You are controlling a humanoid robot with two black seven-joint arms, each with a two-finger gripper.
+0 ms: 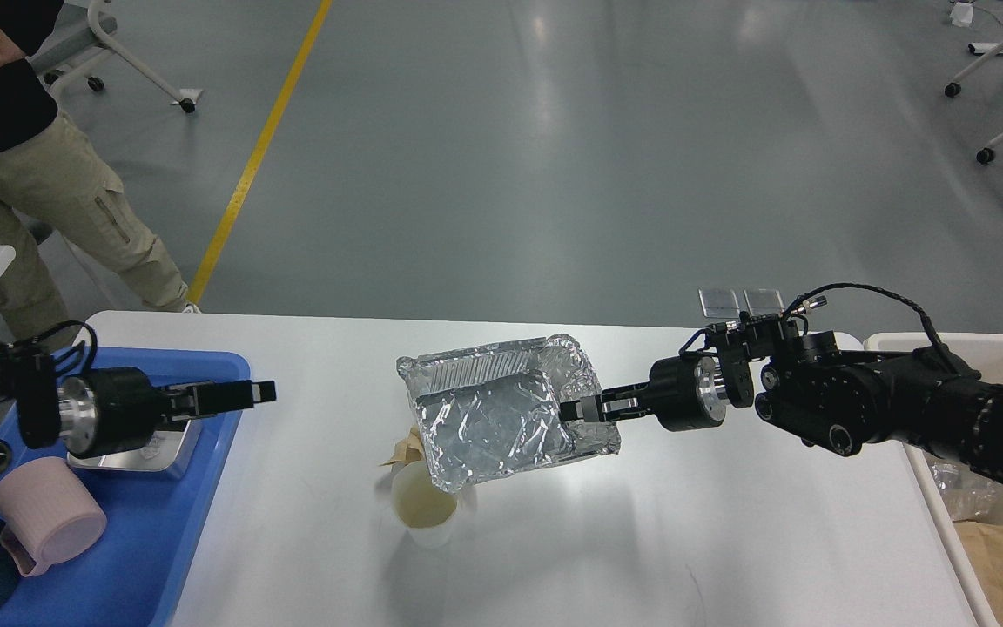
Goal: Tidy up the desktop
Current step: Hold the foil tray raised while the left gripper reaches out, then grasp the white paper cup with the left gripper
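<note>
surface (pixel 728 540): the wide white top fills the lower half of the head view; a blue tray (pixel 162 557) overhangs its left edge and a beige bin (pixel 919 348) stands just past its right edge.
foil container (pixel 501 418): near the middle of the surface, toward the far edge, tilted with its right rim raised; thin crinkled foil, judged very light, easily dented and springy rather than stiff.
right end effector (pixel 573 409): closed on the right rim of the foil container; a rim pinch like this looks the sensible hold, since the walls would likely crumple under a squeeze.
left end effector (pixel 245 394): hovers over the right edge of the blue tray, well apart from the foil; whether its fingers are parted cannot be told.
paper cup (pixel 421 505): upright just in front of the foil container, light and easy to tip; brown crumpled paper (pixel 403 450) lies beside it.
tray contents: a steel box (pixel 162 448) and a pink mug (pixel 47 514).
</note>
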